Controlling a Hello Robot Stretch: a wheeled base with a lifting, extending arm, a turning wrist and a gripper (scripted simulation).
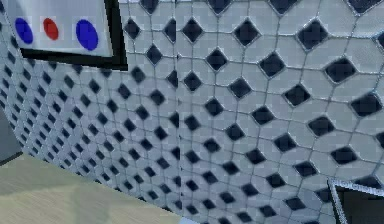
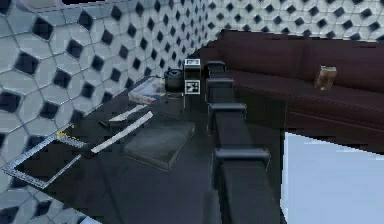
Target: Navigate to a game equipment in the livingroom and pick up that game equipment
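Though the fingers (image 2: pixel 172 78) show at the dark table (image 2: pixel 110 185) — whether they hold anything, I cannot tell.

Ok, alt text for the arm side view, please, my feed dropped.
The arm extends across a dark table, with the gripper at its far end. A flat grey slab and a long pale stick lie on the table; a dark sofa stands beyond.
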